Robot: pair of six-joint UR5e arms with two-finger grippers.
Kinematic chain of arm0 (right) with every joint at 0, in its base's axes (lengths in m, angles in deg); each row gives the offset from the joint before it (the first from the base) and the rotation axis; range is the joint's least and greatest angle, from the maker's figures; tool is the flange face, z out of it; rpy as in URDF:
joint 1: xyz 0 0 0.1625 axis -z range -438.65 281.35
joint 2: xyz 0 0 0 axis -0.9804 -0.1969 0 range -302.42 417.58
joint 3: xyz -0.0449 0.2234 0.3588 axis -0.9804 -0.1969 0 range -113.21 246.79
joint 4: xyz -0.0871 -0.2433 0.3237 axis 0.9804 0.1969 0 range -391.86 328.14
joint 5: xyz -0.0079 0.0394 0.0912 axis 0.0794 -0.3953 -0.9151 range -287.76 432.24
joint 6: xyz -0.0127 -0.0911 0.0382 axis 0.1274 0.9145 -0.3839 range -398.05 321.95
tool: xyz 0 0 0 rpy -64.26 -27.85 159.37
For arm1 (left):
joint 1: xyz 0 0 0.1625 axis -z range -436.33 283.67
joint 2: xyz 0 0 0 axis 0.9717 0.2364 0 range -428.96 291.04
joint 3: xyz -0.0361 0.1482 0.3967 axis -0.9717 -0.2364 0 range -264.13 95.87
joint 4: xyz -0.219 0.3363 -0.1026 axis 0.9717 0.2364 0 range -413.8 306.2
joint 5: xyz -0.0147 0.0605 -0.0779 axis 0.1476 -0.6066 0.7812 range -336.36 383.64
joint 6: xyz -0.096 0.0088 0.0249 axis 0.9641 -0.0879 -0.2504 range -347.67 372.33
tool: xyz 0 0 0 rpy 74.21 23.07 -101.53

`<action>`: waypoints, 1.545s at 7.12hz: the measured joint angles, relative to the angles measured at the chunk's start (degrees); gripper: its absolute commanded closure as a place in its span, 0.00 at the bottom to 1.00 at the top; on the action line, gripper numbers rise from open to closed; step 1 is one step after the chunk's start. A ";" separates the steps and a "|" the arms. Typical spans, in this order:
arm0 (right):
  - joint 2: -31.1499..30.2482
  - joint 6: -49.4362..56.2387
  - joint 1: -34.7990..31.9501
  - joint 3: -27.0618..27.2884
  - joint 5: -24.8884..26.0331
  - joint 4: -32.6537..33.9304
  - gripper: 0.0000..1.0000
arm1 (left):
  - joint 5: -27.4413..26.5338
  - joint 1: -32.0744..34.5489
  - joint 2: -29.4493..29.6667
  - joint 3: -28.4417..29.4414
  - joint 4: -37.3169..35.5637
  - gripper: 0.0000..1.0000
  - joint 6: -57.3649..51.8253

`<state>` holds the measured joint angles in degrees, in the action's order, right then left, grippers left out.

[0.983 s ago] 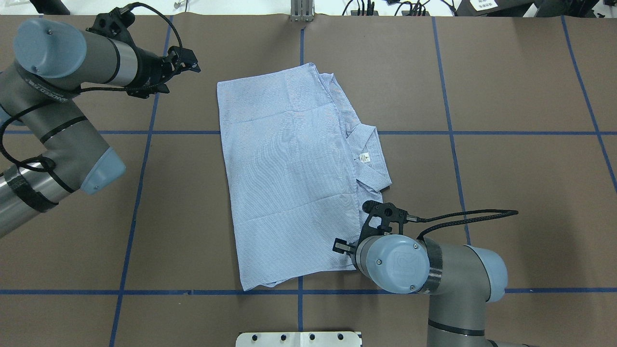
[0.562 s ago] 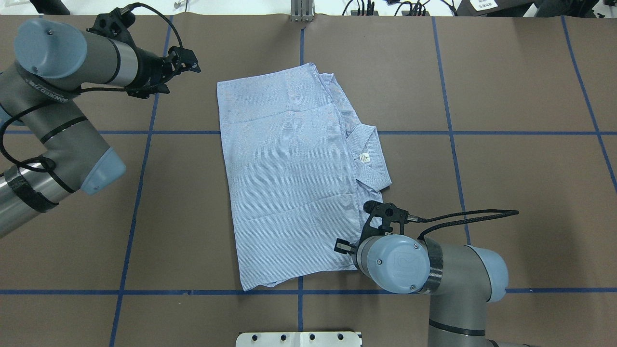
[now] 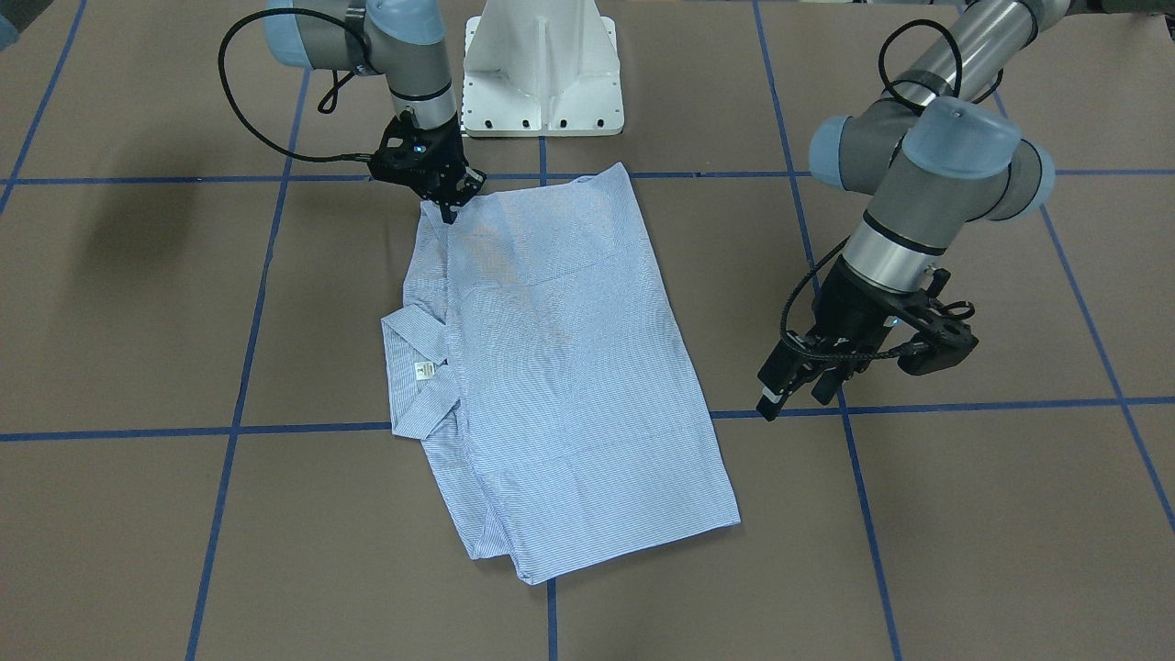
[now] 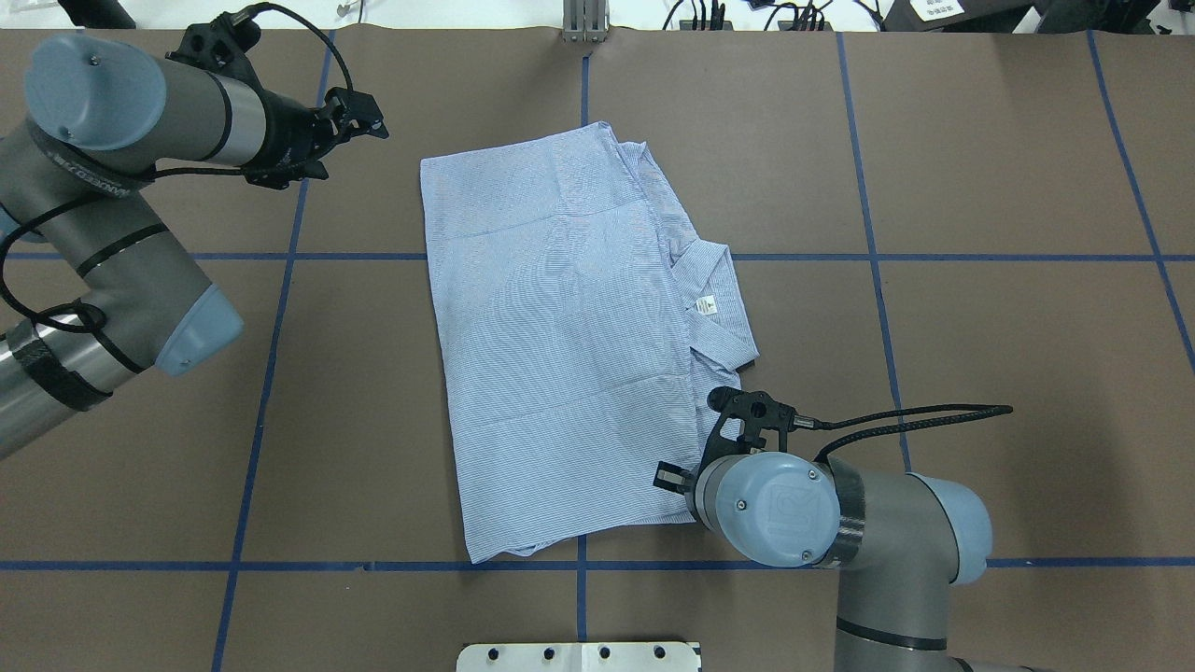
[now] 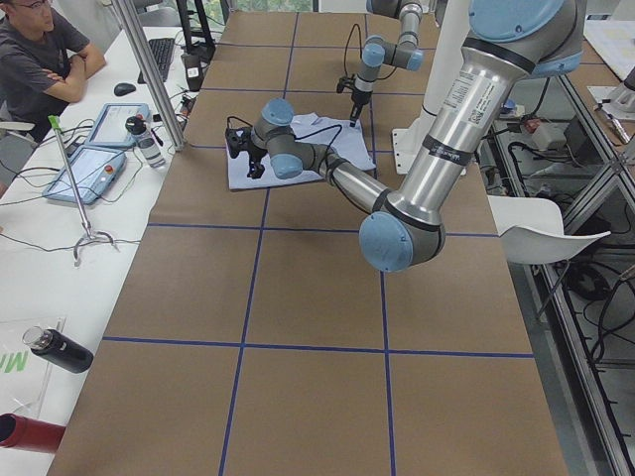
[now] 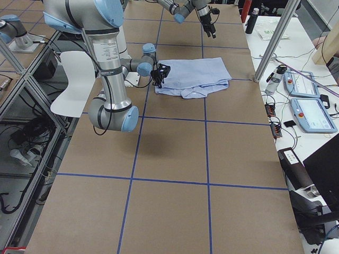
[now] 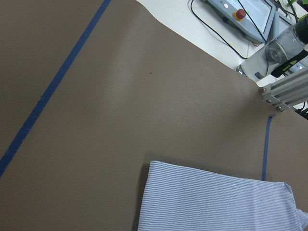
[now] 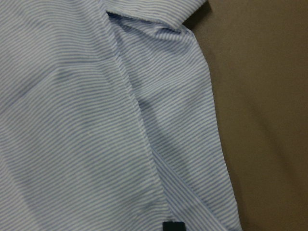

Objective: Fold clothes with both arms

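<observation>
The pinstriped shirt [image 4: 560,345] lies on the desk [image 4: 980,168] between both grippers, sleeves tucked in. The right gripper [image 3: 447,209] has its fingers together on a corner; whether cloth is pinched I cannot tell. The left gripper [image 3: 794,395], fingers apart, hovers beside the hem, which it likely grasps next.

We count one shirt [image 4: 560,345]; two arms, left arm [image 4: 140,280] at its 10 o'clock, right arm [image 4: 896,532] at 4 o'clock; two grippers: left gripper [image 4: 378,117], right gripper [image 3: 448,213]; one white pedestal [image 3: 542,64]; one seated person [image 5: 40,59].
</observation>
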<state>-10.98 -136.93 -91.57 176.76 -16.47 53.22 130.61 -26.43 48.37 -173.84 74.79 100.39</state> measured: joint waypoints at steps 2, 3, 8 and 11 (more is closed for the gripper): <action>-0.78 0.03 -0.13 2.35 -0.26 2.30 1.00 | 0.00 0.07 0.00 -0.05 0.00 0.00 0.00; -1.75 0.02 -0.19 3.55 -0.30 2.93 1.00 | 0.02 0.09 -0.03 -0.16 0.00 0.00 0.00; -6.34 0.02 0.18 7.43 0.31 4.26 1.00 | 0.09 0.11 -0.09 -0.46 -0.09 0.00 0.06; -9.42 -0.01 1.26 7.39 1.67 4.26 0.12 | 0.09 0.06 -0.09 -0.38 -0.09 0.00 0.09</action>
<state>-20.40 -136.94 -90.31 184.14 -14.80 57.48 130.70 -26.37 48.28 -174.22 74.70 100.48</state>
